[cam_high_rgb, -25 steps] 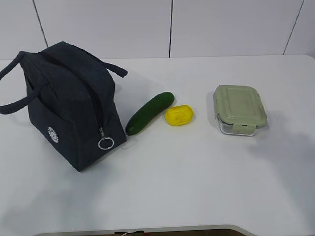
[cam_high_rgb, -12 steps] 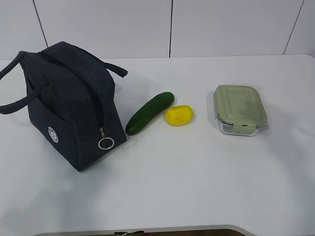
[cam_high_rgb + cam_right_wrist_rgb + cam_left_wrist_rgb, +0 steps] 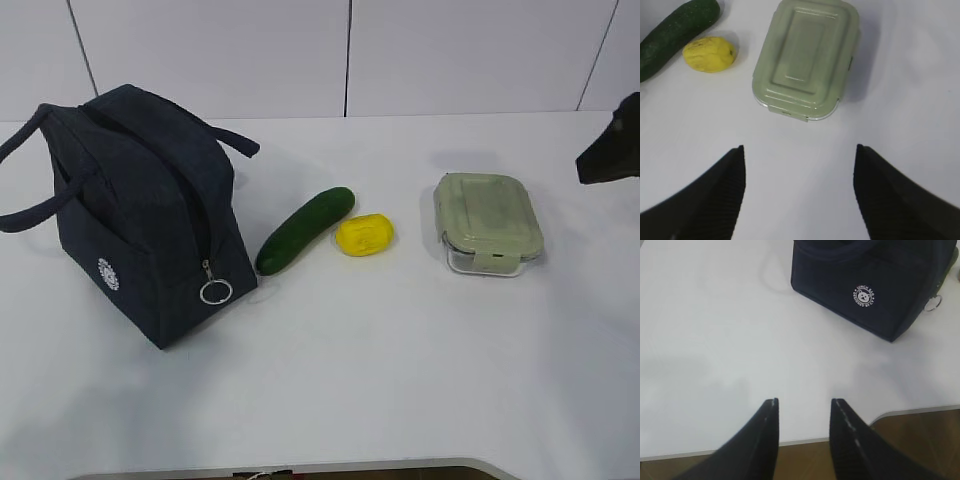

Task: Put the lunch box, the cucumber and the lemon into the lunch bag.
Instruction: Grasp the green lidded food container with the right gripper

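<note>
Exterior view, left to right on the tabletop [image 3: 380, 380]: lunch bag [image 3: 150, 215], cucumber [image 3: 304, 229] beside it, lemon [image 3: 363, 234], lunch box [image 3: 487, 221]. Left pincer [image 3: 802, 407] slightly parted, empty, above the tabletop edge; right pincer [image 3: 799, 155] wide open, empty, near the lunch box.

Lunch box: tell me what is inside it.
The lunch box sits shut under its sage-green lid, which covers the inside from above. Through the clear wall showing in the exterior view nothing can be made out.

One lunch bag [image 3: 150, 215] is standing at the left; one cucumber [image 3: 304, 230] and one lemon [image 3: 364, 235] are lying mid-tabletop; one lunch box [image 3: 487, 222] is sitting right; two handles are looping up.
</note>
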`<state>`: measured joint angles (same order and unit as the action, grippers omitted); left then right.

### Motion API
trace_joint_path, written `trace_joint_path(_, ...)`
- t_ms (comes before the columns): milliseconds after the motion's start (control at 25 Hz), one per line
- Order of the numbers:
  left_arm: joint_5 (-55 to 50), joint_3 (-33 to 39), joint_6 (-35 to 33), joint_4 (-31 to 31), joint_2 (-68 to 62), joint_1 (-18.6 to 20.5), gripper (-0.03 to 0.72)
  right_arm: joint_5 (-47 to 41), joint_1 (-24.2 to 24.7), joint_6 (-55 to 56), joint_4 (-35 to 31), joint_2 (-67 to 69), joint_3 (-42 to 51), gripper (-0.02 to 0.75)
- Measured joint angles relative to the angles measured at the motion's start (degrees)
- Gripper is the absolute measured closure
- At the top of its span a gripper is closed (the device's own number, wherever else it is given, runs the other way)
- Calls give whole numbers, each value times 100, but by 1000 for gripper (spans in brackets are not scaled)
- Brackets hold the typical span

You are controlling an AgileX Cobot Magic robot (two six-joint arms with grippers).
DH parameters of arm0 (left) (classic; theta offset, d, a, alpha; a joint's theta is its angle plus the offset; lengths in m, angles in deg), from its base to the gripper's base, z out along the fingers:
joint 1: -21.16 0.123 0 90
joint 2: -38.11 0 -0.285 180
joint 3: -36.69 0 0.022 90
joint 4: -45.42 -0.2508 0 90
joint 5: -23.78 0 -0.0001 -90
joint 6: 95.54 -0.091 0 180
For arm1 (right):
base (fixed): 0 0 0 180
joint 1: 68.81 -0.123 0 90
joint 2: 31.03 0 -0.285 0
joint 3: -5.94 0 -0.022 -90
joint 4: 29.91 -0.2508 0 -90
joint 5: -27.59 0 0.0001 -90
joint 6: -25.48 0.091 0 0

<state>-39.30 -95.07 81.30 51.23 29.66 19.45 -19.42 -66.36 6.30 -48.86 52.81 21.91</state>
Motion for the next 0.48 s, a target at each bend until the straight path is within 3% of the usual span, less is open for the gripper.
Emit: trace_joint_path(480, 0, 0, 0, 0, 0, 0, 446, -574, 1076, -1733, -1970, 1203, -552, 202)
